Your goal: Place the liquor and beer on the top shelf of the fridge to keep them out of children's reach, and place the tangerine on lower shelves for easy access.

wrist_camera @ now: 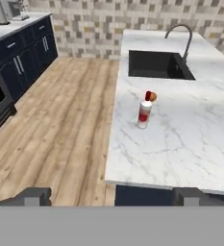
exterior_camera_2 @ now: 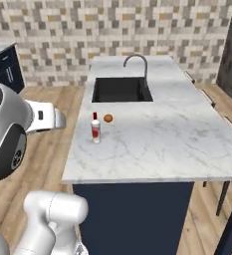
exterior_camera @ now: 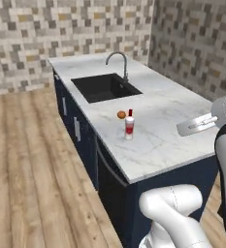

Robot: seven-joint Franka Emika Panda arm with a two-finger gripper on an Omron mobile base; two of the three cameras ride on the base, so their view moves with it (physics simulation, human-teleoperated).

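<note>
marble island (exterior_camera: 168,116) w/ black sink (exterior_camera: 104,87), mosaic tile wall (exterior_camera_2: 112,30), wood floor (wrist_camera: 60,125).

One liquor bottle (exterior_camera: 129,125), one tangerine (exterior_camera: 121,115), one sink (exterior_camera: 104,86), one faucet (exterior_camera: 118,62), seemingly one island counter (exterior_camera: 172,116)

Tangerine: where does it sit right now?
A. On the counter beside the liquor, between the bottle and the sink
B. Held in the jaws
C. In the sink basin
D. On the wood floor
A. The tangerine rests on the marble counter close to the upright liquor, on its sink side, untouched.
</note>
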